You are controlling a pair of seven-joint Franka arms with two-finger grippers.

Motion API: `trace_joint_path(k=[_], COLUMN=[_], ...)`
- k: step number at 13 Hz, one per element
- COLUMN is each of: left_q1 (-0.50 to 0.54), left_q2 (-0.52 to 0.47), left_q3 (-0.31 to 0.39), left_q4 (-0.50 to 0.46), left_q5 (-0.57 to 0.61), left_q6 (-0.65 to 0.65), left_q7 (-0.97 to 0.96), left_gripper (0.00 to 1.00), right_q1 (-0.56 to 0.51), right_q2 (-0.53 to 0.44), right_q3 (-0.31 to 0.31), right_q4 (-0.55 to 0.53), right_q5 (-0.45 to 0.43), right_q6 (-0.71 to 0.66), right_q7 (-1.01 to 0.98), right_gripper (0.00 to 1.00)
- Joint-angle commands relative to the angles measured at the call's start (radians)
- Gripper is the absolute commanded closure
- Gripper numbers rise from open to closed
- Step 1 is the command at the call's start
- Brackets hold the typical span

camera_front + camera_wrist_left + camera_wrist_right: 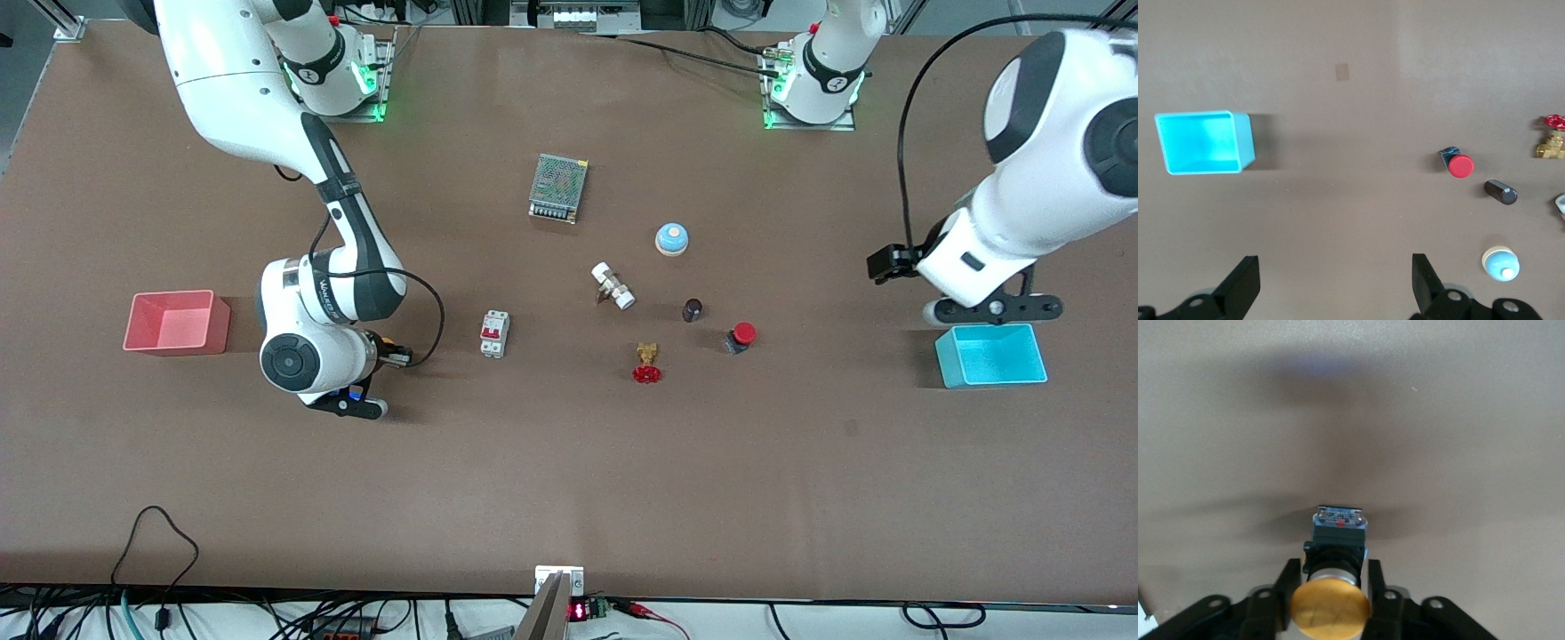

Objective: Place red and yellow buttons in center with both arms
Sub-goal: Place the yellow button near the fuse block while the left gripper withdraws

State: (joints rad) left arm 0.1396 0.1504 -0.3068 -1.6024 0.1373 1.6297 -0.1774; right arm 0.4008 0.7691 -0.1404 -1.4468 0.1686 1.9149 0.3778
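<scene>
Landmark: red button [742, 335], lying on its side on the tabletop [569, 480] near the middle, toward the left arm's end.

- Red handwheel valve [647, 365]: nearer the front camera than the red button, beside it toward the right arm's end.
- Dark cylindrical part [692, 309]: just beside the red button, slightly farther.
- White-capped fitting [613, 285], blue-domed bell [672, 239], mesh-cased power supply [558, 188]: farther in turn.
- Circuit breaker [494, 334]: well apart, toward the right arm's end.
- Right gripper [1330, 592]: low over the tabletop, between the breaker and the red bin [176, 323]; fingers opening around the black body of the yellow button [1331, 583], cap toward the wrist camera.
- Left gripper [1335, 283]: over the tabletop beside the blue bin [991, 356]; fingers spread, holding nothing.

Step judged: yellow button carried inward, now being released; red button looks close to placed already. Next calls for leaving the yellow button where it is and drawing the right gripper away.

Hidden: the yellow button's underside is unseen.
</scene>
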Motion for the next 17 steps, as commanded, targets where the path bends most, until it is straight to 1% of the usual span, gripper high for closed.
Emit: trace_joint_path(k=[1, 2, 3, 4, 5, 7, 8, 11, 13, 15, 16, 17], left_q1=[-0.154, -0.193, -0.213, -0.216, -0.216, -0.216, -0.216, -0.215, -0.218, -0.219, -0.219, -0.219], left_q2=[-0.098, -0.129, -0.156, -0.176, -0.183, -0.160, -0.150, -0.146, -0.146, -0.141, -0.140, -0.138], left_q3=[0.208, 0.288, 0.320, 0.322, 0.318, 0.293, 0.291, 0.291, 0.291, 0.291, 0.291, 0.291], left_q4=[-0.028, -0.049, -0.071, -0.094, -0.099, -0.055, -0.045, -0.037, -0.037, -0.034, -0.031, -0.030], left_q5=[-0.056, -0.121, -0.131, -0.130, -0.128, -0.125, -0.125, -0.127, -0.127, -0.128, -0.130, -0.128], left_q6=[-0.015, -0.004, 0.030, 0.059, 0.046, -0.019, -0.019, -0.014, 0.001, 0.001, 0.001, 0.001], left_q7=[0.110, 0.131, 0.150, 0.162, 0.165, 0.162, 0.161, 0.162, 0.162, 0.162, 0.164, 0.164], left_gripper=[0.00, 0.00, 0.00, 0.00, 0.00, 0.00, 0.00, 0.00, 0.00, 0.00, 0.00, 0.00], right_q1=[0.009, 0.009, 0.001, -0.003, -0.005, -0.031, -0.049, -0.057, -0.057, -0.062, -0.063, -0.069], right_q2=[0.003, -0.007, -0.033, -0.072, -0.124, -0.216, -0.267, -0.365, -0.422, -0.479, -0.502, -0.537], right_q3=[-0.008, -0.010, -0.010, -0.013, -0.019, -0.022, -0.021, -0.021, -0.025, -0.056, -0.095, -0.131], right_q4=[0.023, 0.025, 0.025, 0.025, 0.023, 0.025, 0.025, 0.025, 0.025, 0.025, 0.025, 0.023], right_q5=[0.019, 0.019, 0.022, 0.023, 0.022, 0.019, 0.022, 0.022, 0.002, -0.053, -0.078, -0.083], right_q6=[-0.011, -0.013, -0.016, -0.017, -0.030, -0.095, -0.114, -0.175, -0.256, -0.341, -0.374, -0.387], right_q7=[0.007, 0.001, -0.002, -0.004, -0.005, -0.013, -0.016, -0.019, -0.037, -0.095, -0.161, -0.245], right_gripper=[0.00, 0.00, 0.00, 0.00, 0.00, 0.00, 0.00, 0.00, 0.00, 0.00, 0.00, 0.00])
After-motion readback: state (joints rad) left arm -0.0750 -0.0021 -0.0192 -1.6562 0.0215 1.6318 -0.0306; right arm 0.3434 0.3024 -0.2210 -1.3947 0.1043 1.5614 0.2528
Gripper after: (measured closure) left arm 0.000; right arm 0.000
